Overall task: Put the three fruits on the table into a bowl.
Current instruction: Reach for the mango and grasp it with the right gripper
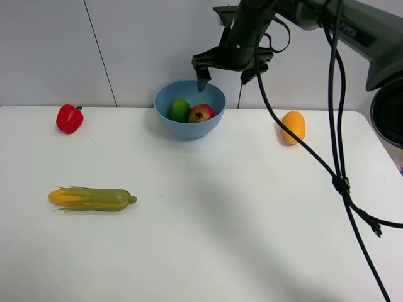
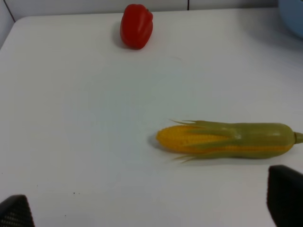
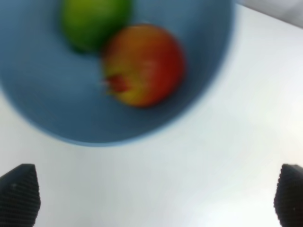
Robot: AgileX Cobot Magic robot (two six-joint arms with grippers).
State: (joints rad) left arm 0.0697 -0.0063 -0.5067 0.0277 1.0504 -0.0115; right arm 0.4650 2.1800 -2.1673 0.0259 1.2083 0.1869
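The light blue bowl (image 1: 189, 128) stands at the back middle of the white table (image 1: 220, 207). In it lie the green lime-like fruit (image 1: 179, 109) and the red pomegranate (image 1: 201, 113). The orange mango (image 1: 293, 126) lies on the table to the bowl's right. My right gripper (image 1: 225, 78) hangs open and empty high over the table, at the bowl's near right side. The right wrist view looks down on the bowl (image 3: 42, 118), the pomegranate (image 3: 144, 64) and the lime (image 3: 92, 21), with the gripper (image 3: 154, 198) open. My left gripper (image 2: 151, 208) is open and empty over the table; it is out of the exterior view.
A small red bell pepper (image 1: 68, 118) sits at the back left, also in the left wrist view (image 2: 136, 25). A corn cob (image 1: 93, 198) lies front left, close ahead of the left gripper (image 2: 227, 140). Black cables (image 1: 340, 182) hang over the table's right side.
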